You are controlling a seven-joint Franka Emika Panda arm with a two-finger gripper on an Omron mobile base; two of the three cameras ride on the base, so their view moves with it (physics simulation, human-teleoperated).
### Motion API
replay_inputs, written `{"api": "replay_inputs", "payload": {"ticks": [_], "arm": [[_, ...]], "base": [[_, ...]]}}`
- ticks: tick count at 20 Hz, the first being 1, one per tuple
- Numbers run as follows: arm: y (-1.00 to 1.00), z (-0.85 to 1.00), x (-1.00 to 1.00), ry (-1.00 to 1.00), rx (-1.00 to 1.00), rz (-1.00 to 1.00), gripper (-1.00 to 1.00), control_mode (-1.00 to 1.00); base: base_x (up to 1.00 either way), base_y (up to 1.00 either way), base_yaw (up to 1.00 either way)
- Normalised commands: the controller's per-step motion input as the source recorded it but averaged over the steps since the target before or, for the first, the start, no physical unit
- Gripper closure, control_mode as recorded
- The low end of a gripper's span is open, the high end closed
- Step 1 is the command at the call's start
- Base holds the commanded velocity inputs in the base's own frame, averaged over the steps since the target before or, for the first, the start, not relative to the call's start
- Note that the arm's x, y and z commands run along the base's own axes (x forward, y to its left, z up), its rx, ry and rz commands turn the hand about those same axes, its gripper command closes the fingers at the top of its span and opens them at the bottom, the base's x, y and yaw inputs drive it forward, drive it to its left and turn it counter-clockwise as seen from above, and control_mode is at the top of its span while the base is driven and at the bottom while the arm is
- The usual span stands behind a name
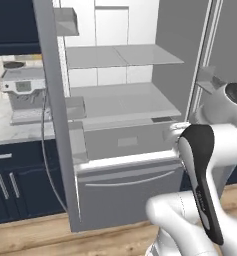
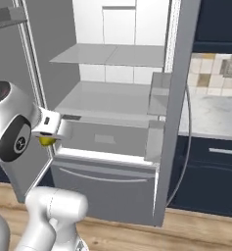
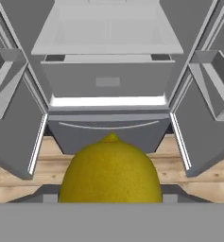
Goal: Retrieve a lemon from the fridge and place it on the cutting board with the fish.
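Small round yellow lemon (image 3: 110, 172) sits clamped in my pincer (image 2: 48, 139), out in front of the tall grey steel fridge (image 1: 121, 107), both doors open. Judgement: keep grip firm, swing clear of the 2 doors before heading to the board.

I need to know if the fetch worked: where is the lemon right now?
The lemon sits in the gripper, out in front of the open fridge; the hand view shows it large at bottom centre, and the right base view has it at the left, below the wrist.
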Motion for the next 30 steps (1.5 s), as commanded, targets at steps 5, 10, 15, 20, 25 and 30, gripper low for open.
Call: {"api": "replay_inputs", "payload": {"ticks": [5, 10, 15, 20, 25, 30], "arm": [[0.0, 0.0, 0.0, 0.0, 0.0, 0.0, 1.0, 1.0], [0.0, 0.0, 0.0, 0.0, 0.0, 0.0, 1.0, 1.0], [0.0, 0.0, 0.0, 0.0, 0.0, 0.0, 1.0, 1.0], [0.0, 0.0, 0.0, 0.0, 0.0, 0.0, 1.0, 1.0], [0.0, 0.0, 0.0, 0.0, 0.0, 0.0, 1.0, 1.0], [0.0, 0.0, 0.0, 0.0, 0.0, 0.0, 1.0, 1.0]], "base": [[-0.51, 0.63, 0.1], [-0.36, 0.93, 0.07], [-0.12, 0.98, -0.05], [-0.04, 1.0, -0.08], [0.01, 1.0, -0.03], [0.22, 1.0, 0.0]]}}
